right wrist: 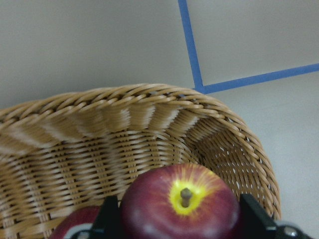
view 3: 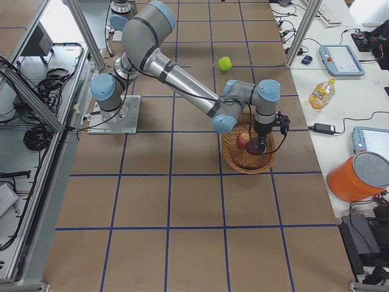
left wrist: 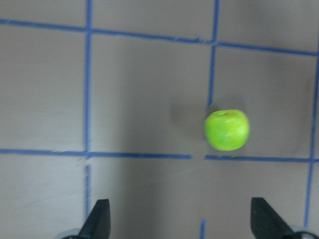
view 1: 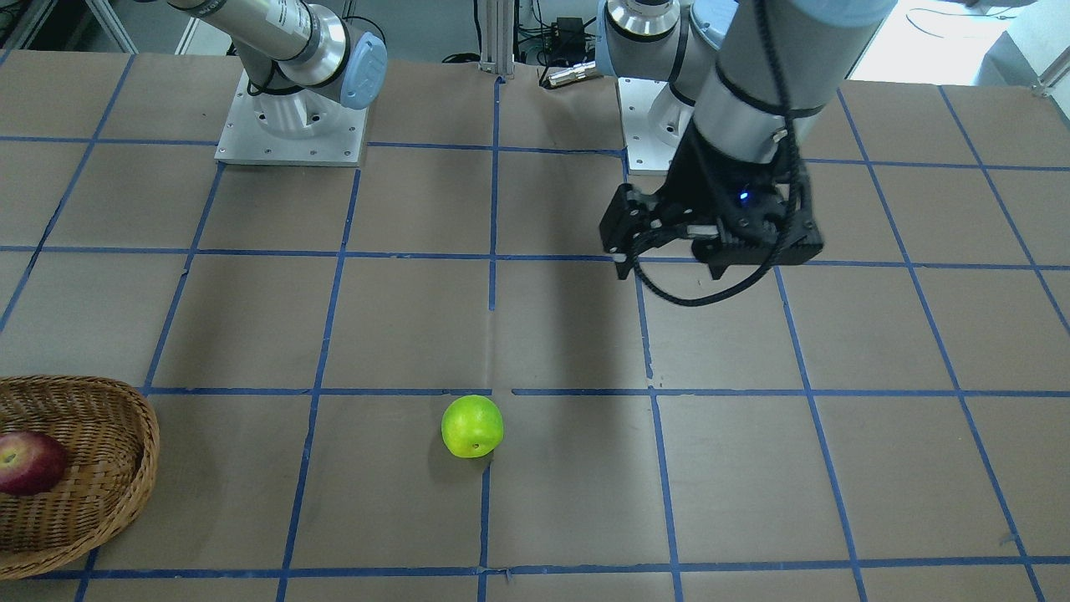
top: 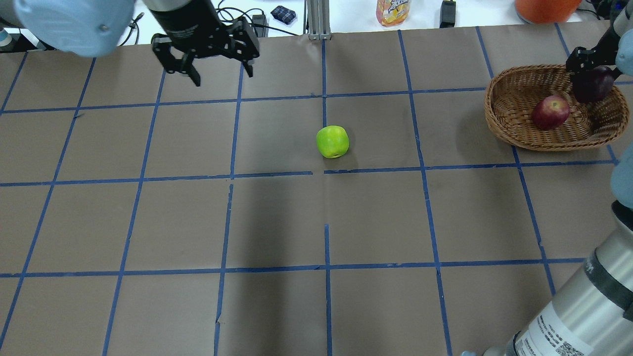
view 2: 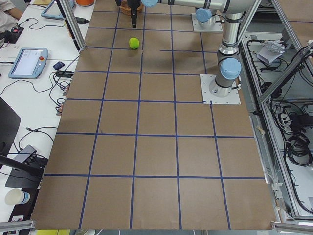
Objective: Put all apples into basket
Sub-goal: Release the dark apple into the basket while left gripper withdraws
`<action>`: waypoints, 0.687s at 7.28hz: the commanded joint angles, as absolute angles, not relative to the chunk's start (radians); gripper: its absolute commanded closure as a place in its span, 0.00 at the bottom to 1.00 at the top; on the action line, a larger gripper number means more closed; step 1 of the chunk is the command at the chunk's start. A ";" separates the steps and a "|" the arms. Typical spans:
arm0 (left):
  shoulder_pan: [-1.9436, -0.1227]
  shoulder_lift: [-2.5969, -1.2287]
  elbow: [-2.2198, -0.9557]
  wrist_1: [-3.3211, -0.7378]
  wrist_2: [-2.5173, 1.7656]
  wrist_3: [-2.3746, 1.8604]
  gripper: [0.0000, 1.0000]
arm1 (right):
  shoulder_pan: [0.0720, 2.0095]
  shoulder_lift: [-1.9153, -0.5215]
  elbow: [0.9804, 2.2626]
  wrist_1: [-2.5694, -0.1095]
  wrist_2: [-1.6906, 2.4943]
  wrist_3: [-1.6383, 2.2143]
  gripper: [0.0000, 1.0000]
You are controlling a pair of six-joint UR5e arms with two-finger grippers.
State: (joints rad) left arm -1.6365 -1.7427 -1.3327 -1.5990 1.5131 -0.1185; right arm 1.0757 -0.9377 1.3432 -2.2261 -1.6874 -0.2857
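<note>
left hand [view 1: 706,261] hangs wide open above the counter [view 1: 251,334], well apart from the green apple [view 1: 472,426]; a red apple [view 1: 29,462] lies in the basket [view 1: 138,451]. overhead, the right hand [top: 588,66] grips a dark apple [top: 593,85] over the basket. the left wrist view shows the green apple on the counter ahead. the right wrist view shows the gripped apple's yellow stem dimple between the fingers [right wrist: 256,216].

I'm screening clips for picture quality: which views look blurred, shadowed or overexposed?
Left wrist view: soft throughout, green apple fuzzy-edged, dark shadow band on the table. Overhead view: sharp, broad shadow band near centre. Front-facing view: top-right corner blown out. Right wrist view: evenly lit, basket weave and maroon apple in the right pincer both clear.
</note>
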 commanded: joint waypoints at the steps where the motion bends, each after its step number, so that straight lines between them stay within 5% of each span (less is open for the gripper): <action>1: -1.560 -1.691 -1.328 -1.680 1.540 0.061 0.00 | 1.075 -0.933 1.350 -2.267 -1.698 -0.276 0.00; 5: -1.534 -1.709 -1.298 -1.738 1.549 0.052 0.00 | 1.104 -1.099 1.338 -1.951 -1.686 -0.250 0.00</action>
State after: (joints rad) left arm -1.5387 -1.7075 -1.3053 -1.7069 1.5448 0.0535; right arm 1.0856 -1.0223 1.3386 -2.0837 -1.6953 -0.2661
